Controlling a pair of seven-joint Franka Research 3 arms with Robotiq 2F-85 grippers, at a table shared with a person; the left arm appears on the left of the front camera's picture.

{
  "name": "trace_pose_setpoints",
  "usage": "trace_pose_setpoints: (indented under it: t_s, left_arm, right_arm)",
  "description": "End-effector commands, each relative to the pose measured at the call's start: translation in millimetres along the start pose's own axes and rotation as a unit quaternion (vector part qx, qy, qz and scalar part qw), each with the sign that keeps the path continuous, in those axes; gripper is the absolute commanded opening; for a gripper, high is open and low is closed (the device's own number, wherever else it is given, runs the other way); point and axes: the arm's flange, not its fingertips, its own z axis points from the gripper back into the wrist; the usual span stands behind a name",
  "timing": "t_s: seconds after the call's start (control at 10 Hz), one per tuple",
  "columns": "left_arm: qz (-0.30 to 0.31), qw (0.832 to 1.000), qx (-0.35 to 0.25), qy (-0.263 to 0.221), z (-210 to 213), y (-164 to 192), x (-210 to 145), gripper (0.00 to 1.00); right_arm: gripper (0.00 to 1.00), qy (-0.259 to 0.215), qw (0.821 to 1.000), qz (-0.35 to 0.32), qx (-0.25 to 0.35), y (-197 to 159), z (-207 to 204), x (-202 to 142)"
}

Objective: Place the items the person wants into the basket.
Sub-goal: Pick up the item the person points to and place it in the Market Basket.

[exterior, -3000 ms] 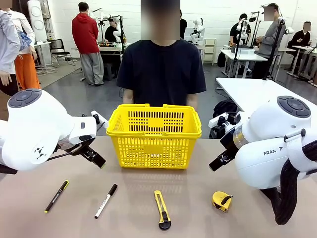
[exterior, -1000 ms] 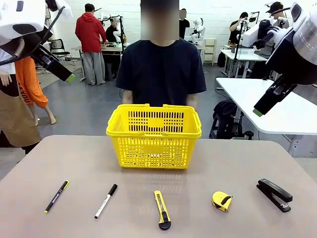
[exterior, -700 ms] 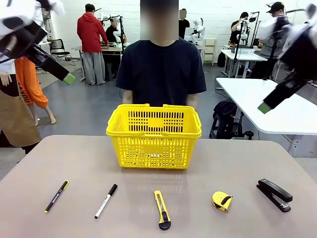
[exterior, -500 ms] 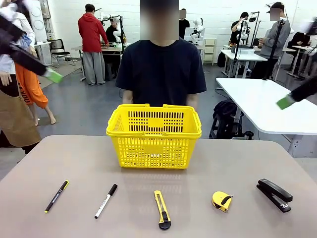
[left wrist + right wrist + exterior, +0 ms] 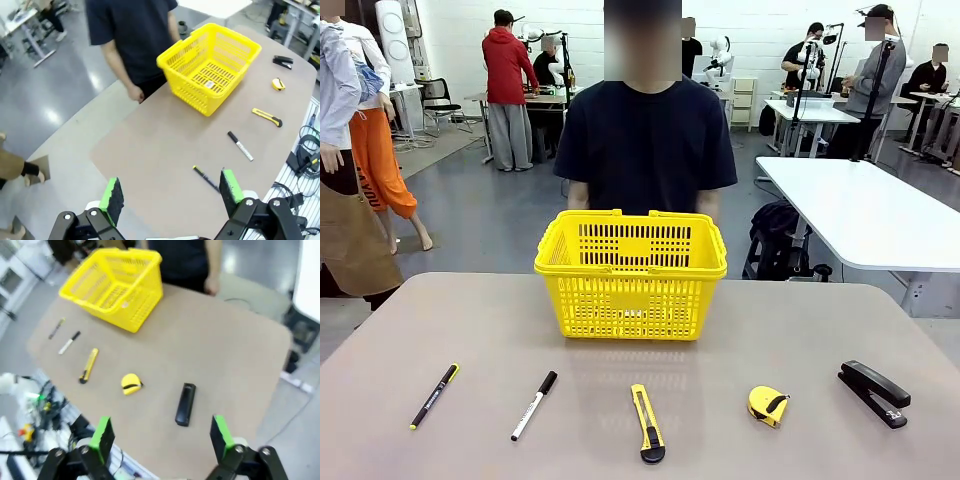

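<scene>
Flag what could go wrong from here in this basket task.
1. The utility knife lies between the marker and the tape measure and is yellow like it: a wrong pick seems possible.
2. The marker and pen lie flat and slim; the open left gripper might roll them instead of pinching.
3. The person stands right behind the basket; a drop there could pass near their hands.
</scene>
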Motion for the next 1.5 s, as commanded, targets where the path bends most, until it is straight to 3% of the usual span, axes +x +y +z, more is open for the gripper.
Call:
trace_pose_setpoints:
  t_s: [0.0, 0.4, 1.4]
  left_arm:
    - [0.021, 1.000, -0.002, -0.003, 7, 16, -25, 1.00]
    - [0.067, 0.998, 0.007, 0.011, 27, 35, -60, 1.00]
    - [0.076, 0.997, 0.015, 0.012, 26, 35, -64, 1.00]
  right_arm:
    - [1.00, -0.024, 0.999, -0.020, 0.003, -15, 22, -18]
    - [1.00, -0.055, 0.997, -0.046, -0.017, -24, 70, -51]
    - [1.00, -0.047, 0.997, -0.056, -0.035, -24, 75, -52]
